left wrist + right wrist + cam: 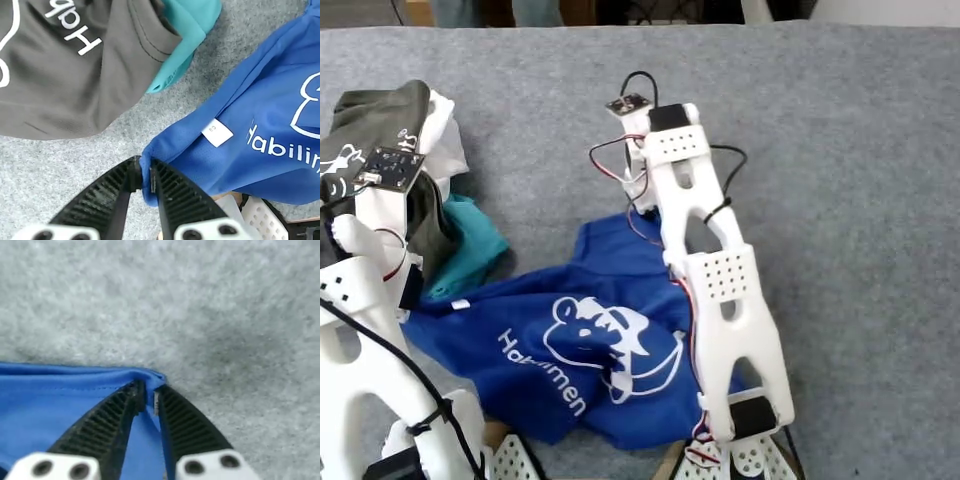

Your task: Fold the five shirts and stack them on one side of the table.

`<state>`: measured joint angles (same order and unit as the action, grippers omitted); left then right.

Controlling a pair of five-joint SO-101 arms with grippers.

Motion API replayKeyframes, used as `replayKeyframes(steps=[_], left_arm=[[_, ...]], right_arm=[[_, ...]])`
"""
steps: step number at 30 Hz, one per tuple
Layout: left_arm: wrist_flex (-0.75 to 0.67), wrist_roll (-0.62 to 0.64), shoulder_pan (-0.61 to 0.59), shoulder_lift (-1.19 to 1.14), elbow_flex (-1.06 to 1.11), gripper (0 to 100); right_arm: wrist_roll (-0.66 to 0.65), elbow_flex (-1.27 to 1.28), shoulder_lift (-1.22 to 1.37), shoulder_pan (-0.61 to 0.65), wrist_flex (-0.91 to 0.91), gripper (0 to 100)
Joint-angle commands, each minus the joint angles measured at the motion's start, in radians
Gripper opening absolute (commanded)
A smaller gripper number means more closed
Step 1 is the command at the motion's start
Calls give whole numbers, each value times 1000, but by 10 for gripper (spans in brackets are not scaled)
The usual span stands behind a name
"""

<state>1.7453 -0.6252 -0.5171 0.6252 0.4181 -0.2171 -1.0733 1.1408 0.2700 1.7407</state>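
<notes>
Both left pincer point(144, 172) and right pincer point(148, 394) pinch blue shirt point(470, 332), still crumpled.

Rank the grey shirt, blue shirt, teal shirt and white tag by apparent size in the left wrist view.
1. Grey shirt and blue shirt: alike, both cropped.
2. Teal shirt.
3. Tag.

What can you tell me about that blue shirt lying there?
The blue shirt is soft-looking fabric with a white cartoon print and lettering, plus a small white tag. It lies crumpled and unfolded on the grey table cover, print up. The left claw pinches one edge, the right claw another corner.
</notes>
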Motion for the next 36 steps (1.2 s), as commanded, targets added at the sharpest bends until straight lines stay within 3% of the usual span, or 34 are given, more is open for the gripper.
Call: replayKeyframes(steps=[1, 6, 11, 19, 25, 31, 36], left_arm=[[6, -5, 4, 25, -8, 29], [-20, 41, 2, 26, -88, 29], [5, 224, 22, 15, -447, 29], [9, 454, 305, 15, -799, 29], [6, 562, 380, 15, -1012, 29], [12, 582, 380, 21, -1162, 29], [14, 577, 371, 43, -1190, 28]], right_arm=[[20, 21, -8, -25, 26, 13], [52, 25, -199, -100, 26, 13], [52, 19, -547, -166, 26, 13], [57, 16, -1070, -307, -31, 13], [57, 18, -1369, -446, -218, 13], [44, 21, -1557, -548, -345, 13], [-31, 21, -1664, -557, -423, 13]])
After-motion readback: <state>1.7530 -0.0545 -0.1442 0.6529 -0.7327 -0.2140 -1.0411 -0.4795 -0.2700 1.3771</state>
